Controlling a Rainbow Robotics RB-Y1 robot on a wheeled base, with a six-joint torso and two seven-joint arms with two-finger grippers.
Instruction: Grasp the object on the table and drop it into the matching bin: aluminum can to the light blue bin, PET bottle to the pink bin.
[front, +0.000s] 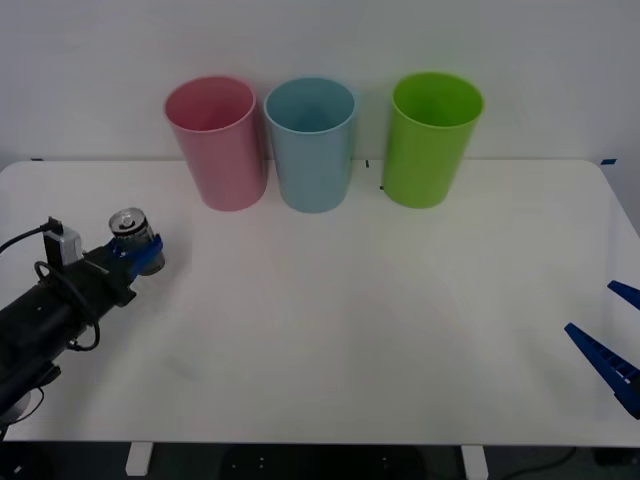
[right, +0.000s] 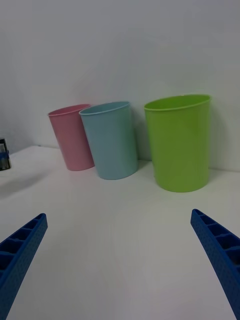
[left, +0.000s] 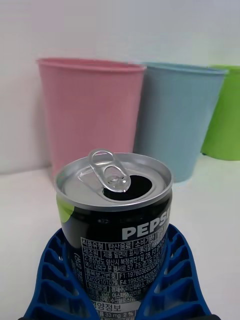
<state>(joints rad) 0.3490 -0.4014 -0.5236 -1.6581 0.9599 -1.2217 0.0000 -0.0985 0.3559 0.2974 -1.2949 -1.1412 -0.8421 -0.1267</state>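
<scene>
At table's left | aluminum can (left: 115, 220) upright, clamped in left tool (left: 117, 280)

Black left arm (front: 50, 305) trailing black cables, a small grey box, blue ribbed jaws.

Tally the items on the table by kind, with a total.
Tall plastic cup-shaped bins: 3, pink, light blue, green
Small dark grey metal drink can, gripped by the left pincer: 1
Total: 4
</scene>
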